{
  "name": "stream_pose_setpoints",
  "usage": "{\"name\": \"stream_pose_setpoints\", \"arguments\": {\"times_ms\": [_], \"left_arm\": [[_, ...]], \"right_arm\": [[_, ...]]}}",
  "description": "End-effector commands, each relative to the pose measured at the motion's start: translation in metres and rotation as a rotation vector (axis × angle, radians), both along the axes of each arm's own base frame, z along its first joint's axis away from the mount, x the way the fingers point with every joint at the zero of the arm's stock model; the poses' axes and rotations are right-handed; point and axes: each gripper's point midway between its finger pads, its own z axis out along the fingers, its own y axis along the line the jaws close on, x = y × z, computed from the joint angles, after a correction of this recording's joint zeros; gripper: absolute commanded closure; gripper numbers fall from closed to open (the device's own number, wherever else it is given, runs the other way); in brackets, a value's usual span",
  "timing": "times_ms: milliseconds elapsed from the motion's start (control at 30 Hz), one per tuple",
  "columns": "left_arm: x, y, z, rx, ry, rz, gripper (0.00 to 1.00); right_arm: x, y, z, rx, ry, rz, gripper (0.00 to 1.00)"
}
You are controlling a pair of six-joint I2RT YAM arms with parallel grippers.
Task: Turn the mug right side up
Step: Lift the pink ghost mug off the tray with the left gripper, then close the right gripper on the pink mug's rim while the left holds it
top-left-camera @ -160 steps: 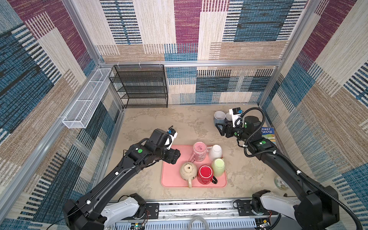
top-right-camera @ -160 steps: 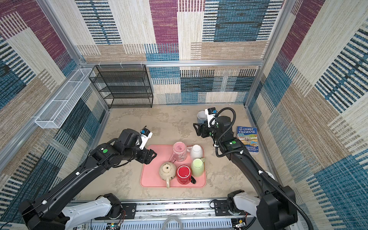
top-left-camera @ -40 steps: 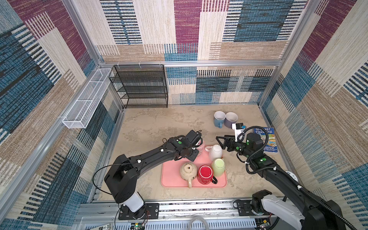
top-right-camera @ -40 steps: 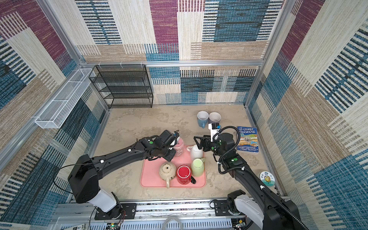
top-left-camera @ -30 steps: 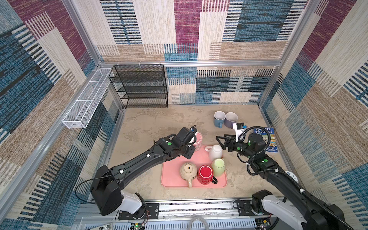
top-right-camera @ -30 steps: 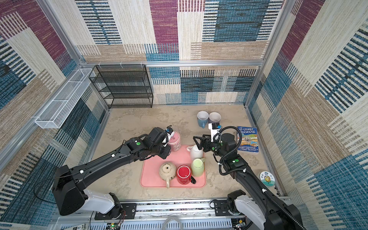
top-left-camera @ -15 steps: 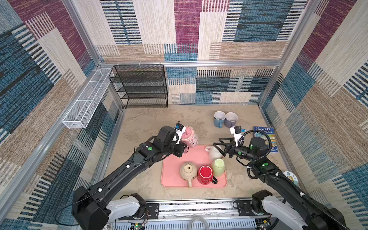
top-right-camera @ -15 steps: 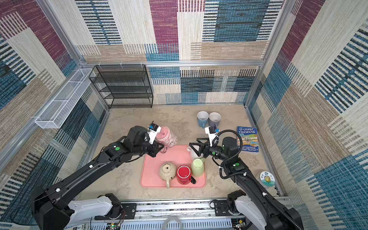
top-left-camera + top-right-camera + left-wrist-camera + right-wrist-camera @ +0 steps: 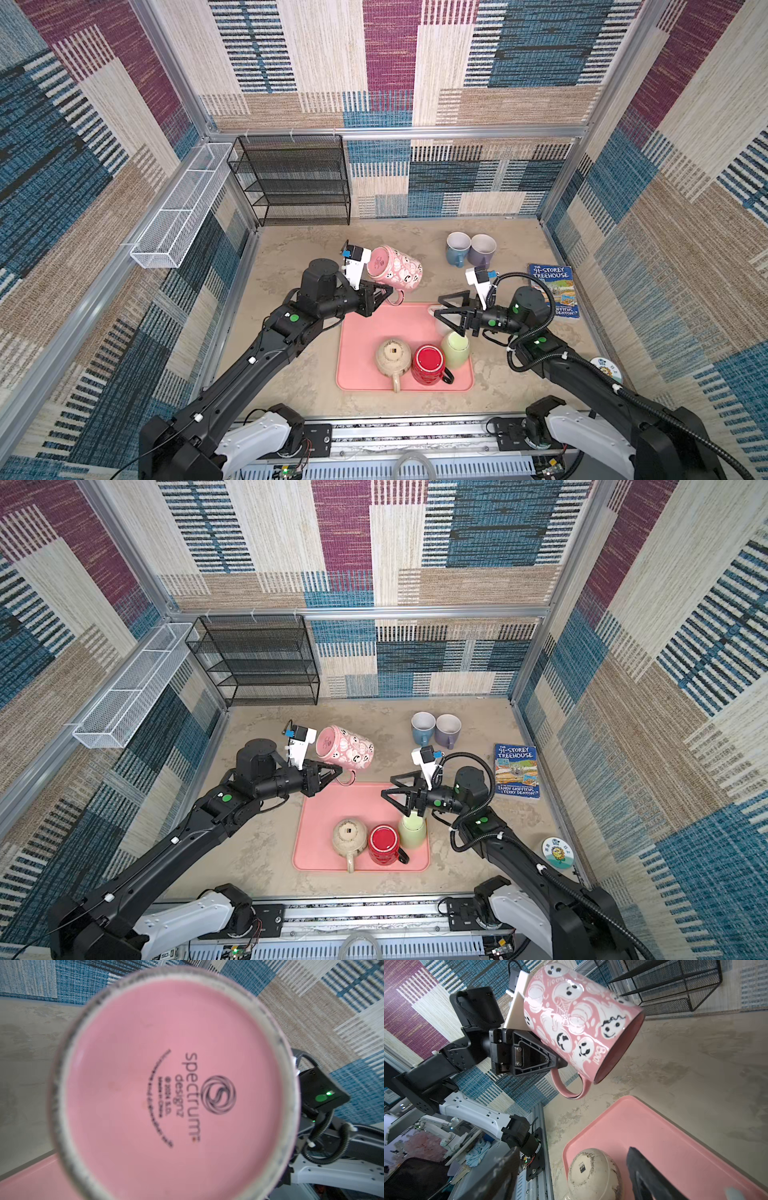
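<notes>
Left gripper (image 9: 380,296) on "spectrum designz" mug (image 9: 124,1088)

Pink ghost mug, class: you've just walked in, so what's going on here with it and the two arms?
The left gripper is shut on the handle of the pink ghost mug, holding it in the air by the pink tray, tipped on its side, not yet upright. The right gripper hangs open over the tray, holding nothing. A beige mug, a red mug and a green mug sit upside down on the tray.
</notes>
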Motion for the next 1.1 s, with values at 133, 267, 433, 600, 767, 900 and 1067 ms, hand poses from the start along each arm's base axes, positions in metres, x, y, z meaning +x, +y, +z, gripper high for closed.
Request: {"name": "stream_pose_setpoints", "arguments": {"times_ms": [133, 267, 433, 600, 767, 900, 1067], "left_arm": [[-0.005, -0.012, 0.068, -0.272, -0.151, -0.11, 1.0], [-0.004, -0.012, 0.075, -0.316, -0.156, -0.129, 1.0], [-0.003, -0.011, 0.083, -0.348, -0.17, -0.141, 1.0], [-0.001, -0.011, 0.081, -0.358, -0.169, -0.146, 1.0], [0.0, -0.011, 0.082, -0.38, -0.175, -0.152, 1.0], [0.001, -0.01, 0.085, -0.401, -0.181, -0.156, 1.0], [0.001, -0.01, 0.087, -0.423, -0.187, -0.164, 1.0]], "right_arm": [[0.0, 0.015, 0.034, 0.135, -0.024, 0.072, 0.17], [0.006, 0.024, 0.043, 0.185, -0.008, 0.104, 0.21], [0.007, 0.033, 0.055, 0.24, -0.016, 0.146, 0.24], [0.011, 0.043, 0.066, 0.28, -0.021, 0.182, 0.26], [0.012, 0.053, 0.07, 0.305, -0.02, 0.216, 0.29], [0.016, 0.054, 0.078, 0.34, -0.034, 0.208, 0.33], [0.021, 0.055, 0.084, 0.379, -0.04, 0.205, 0.37]]}}
